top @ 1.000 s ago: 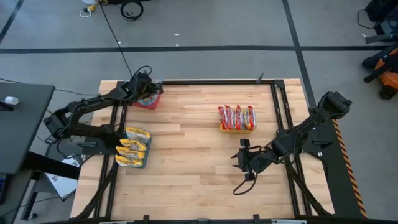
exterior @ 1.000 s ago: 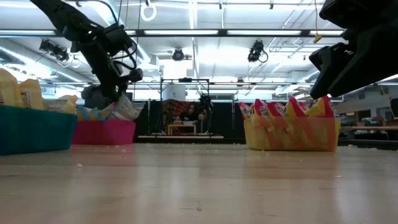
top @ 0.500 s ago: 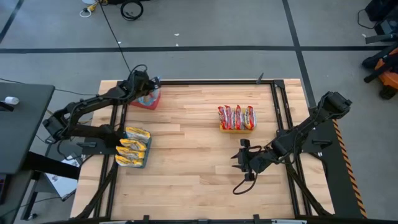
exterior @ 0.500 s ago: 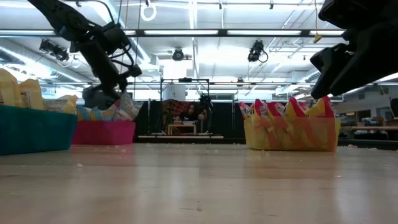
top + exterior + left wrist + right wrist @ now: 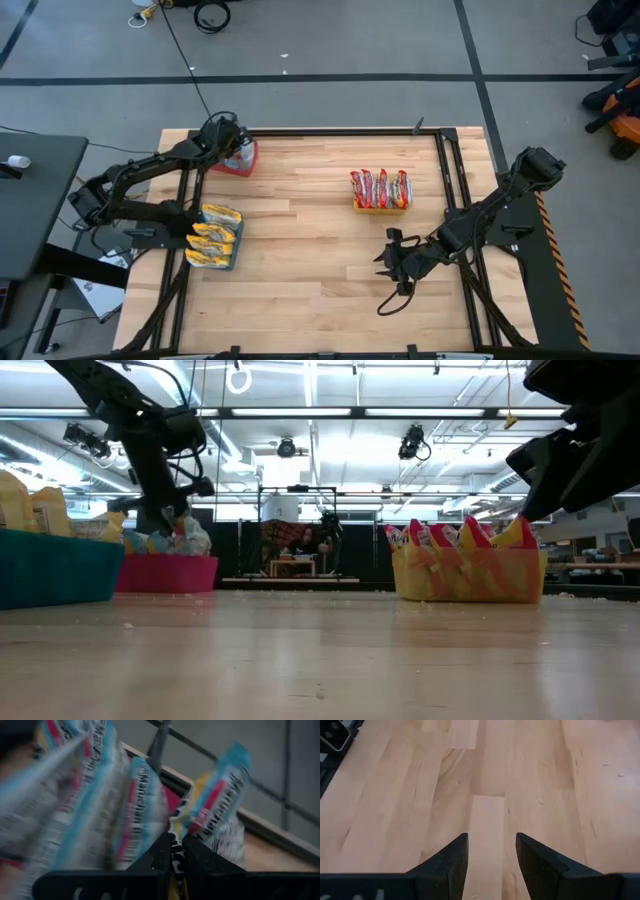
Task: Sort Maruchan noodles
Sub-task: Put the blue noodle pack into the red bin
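My left gripper (image 5: 222,138) hangs over the red bin (image 5: 245,160) at the table's far left corner, shut on a silver-blue Maruchan packet (image 5: 215,805). More silver-blue packets (image 5: 135,805) stand on edge in that bin (image 5: 170,572). Yellow-orange packets (image 5: 215,238) fill the blue bin (image 5: 50,568) near the left edge. Red packets (image 5: 380,188) stand in the yellow bin (image 5: 470,578). My right gripper (image 5: 396,262) is open above bare wood (image 5: 487,820), right of the middle, touching nothing. My left gripper pinches the silver-blue packet by one end edge (image 5: 176,832) between its two shut fingers (image 5: 197,857). It comes from above, slanting down into the red bin. The packet points away from the fingers, in among the other packets in the bin.
A dark metal frame (image 5: 330,130) runs along the far edge and the sides of the table. The wooden top (image 5: 310,260) between the three bins is bare. In the low view, my right arm (image 5: 580,450) hangs above the yellow bin's side.
My left gripper has moved a little toward the table's left edge over the red bin, still shut on the packet, which has sunk in among the others. My right gripper has drifted slightly toward the near edge.
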Available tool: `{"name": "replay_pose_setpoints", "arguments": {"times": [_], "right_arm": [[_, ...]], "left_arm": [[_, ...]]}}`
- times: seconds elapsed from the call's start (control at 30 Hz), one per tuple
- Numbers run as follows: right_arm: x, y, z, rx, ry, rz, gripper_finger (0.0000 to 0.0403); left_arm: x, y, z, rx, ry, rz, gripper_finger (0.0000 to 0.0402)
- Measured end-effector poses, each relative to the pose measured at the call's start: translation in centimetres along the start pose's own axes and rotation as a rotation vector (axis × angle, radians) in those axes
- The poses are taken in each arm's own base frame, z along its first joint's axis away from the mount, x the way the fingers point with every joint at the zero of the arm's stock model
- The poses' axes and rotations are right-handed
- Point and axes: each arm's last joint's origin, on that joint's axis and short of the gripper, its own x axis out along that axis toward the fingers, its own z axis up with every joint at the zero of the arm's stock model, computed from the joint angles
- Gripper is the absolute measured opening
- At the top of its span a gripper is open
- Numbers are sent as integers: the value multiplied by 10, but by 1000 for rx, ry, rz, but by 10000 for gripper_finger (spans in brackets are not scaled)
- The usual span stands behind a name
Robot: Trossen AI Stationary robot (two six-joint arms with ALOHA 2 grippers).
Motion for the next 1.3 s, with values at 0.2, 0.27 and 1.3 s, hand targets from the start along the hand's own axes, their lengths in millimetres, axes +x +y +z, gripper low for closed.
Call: {"name": "replay_pose_setpoints", "arguments": {"times": [0.2, 0.27, 1.3], "right_arm": [[-1, 3, -1, -35, -6, -4, 171], [-1, 3, -1, -34, -6, -5, 171], [8, -26, 14, 28, -53, -84, 170]], "left_arm": [[0, 4, 0, 194, -30, 64, 36], [1, 7, 1, 273, -32, 91, 36], [34, -12, -24, 1080, 71, 2, 92]]}}
